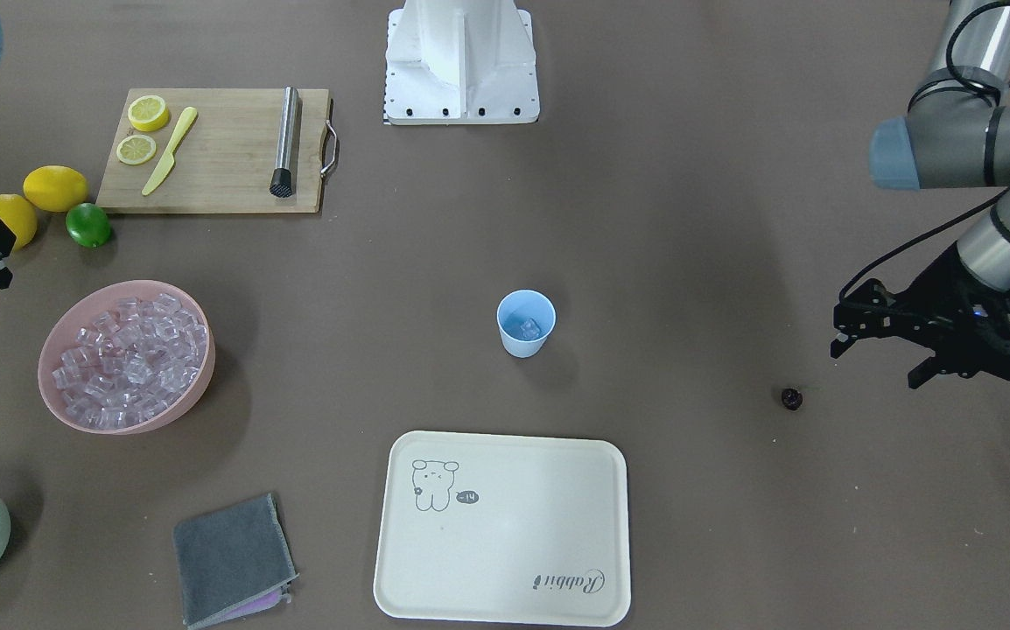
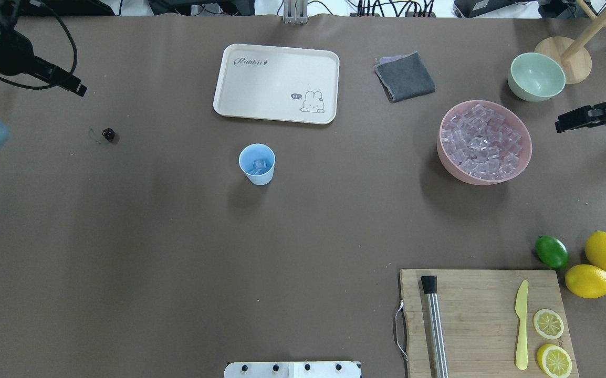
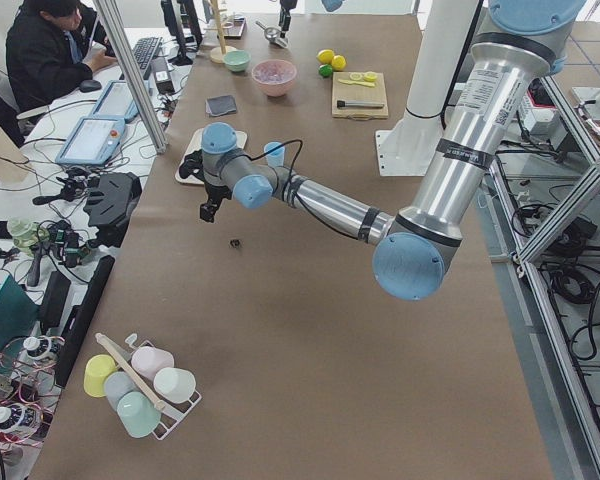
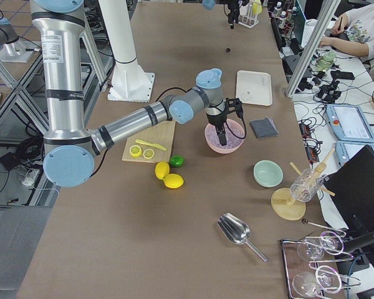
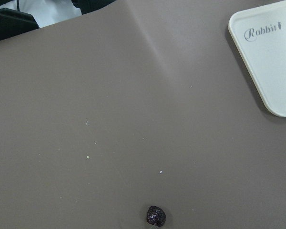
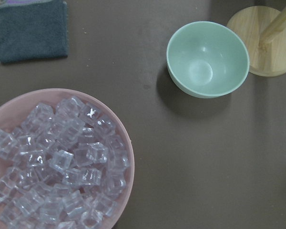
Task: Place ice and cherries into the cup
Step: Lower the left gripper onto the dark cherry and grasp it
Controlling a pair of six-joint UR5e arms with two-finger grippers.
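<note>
The light blue cup (image 1: 526, 343) stands upright mid-table with ice (image 1: 529, 328) in its bottom. The pink bowl (image 1: 50, 337) is full of ice cubes (image 6: 62, 162). One dark cherry (image 1: 791, 399) lies alone on the table; it also shows low in the left wrist view (image 5: 156, 215). My left gripper (image 1: 878, 362) hovers open and empty above the table, a little to the view's right of the cherry. My right gripper (image 2: 560, 125) hangs just outside the pink bowl (image 2: 526, 152), partly cut off, and is open.
A cream tray (image 1: 505, 560) lies near the cup. A grey cloth (image 1: 232, 560) and pale green bowl (image 6: 207, 59) sit near the pink bowl, beside a wooden stand (image 6: 269, 43). A cutting board (image 1: 225, 175) holds lemon slices, knife and muddler (image 1: 284, 140); lemons and a lime (image 1: 87, 225) lie beside it.
</note>
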